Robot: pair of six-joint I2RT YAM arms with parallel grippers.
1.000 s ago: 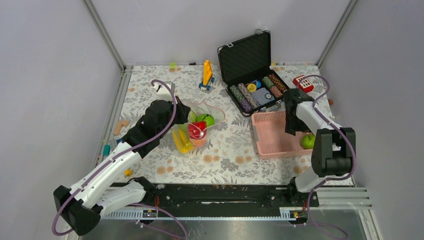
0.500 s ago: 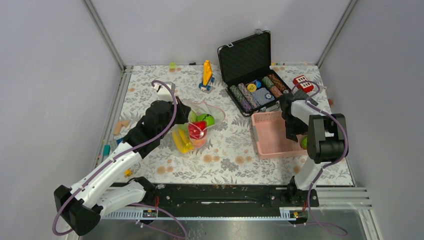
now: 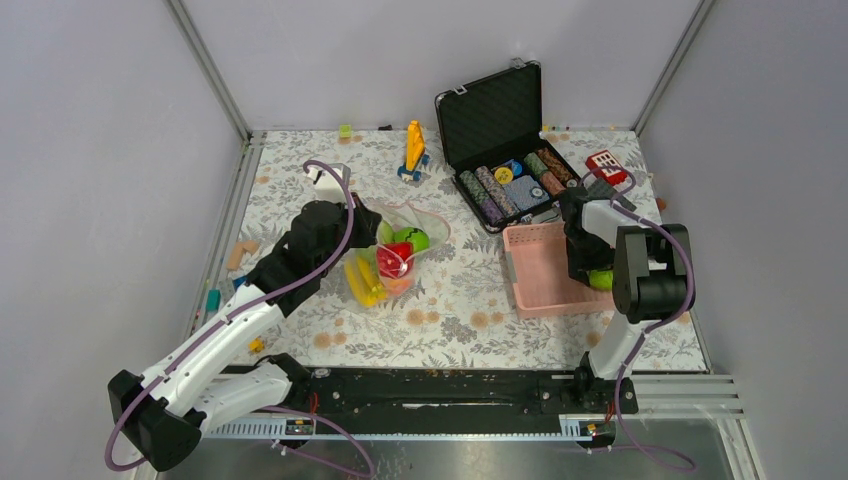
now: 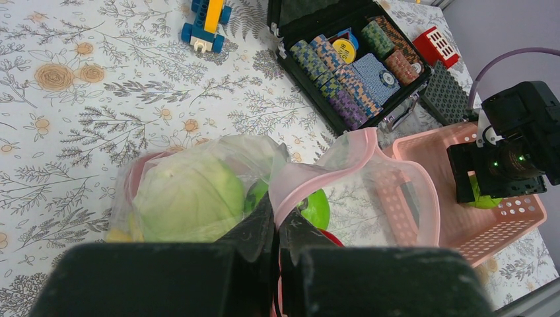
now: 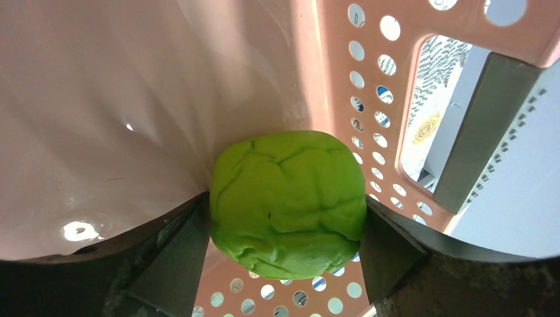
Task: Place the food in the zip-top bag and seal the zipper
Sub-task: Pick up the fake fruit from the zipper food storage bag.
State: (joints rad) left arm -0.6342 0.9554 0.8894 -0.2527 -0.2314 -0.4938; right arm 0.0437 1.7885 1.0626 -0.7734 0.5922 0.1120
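A surface (image 3: 450,310) covered in a floral print carries two robot arms, seen from above. The left arm reaches to the middle of the surface, where a clear bag (image 4: 370,178) lies with its mouth open. The left claw (image 4: 276,221) is closed, pinching the bag's near edge between its two dark fingers. The pink strip (image 4: 330,162) along the bag's mouth rises from that pinch and loops up in an arch, so the opening faces the pink basket (image 3: 540,270).

Inside the bag sit a pale green cabbage (image 4: 188,195), a green toy (image 4: 315,208) just beside it, a red piece (image 3: 392,258) and yellow bananas (image 3: 362,280) at the near end.

The basket stands well to the right of the bag, and the right arm bends down into its right-hand corner. There the right claw (image 5: 285,228) is closing around a bright green lump (image 5: 287,198) of toy food, one finger on each side. The lump is low in the basket, close to the perforated wall.

Behind the basket, a black case (image 3: 505,150) stands open, with rows of poker chips (image 4: 343,82) in it.
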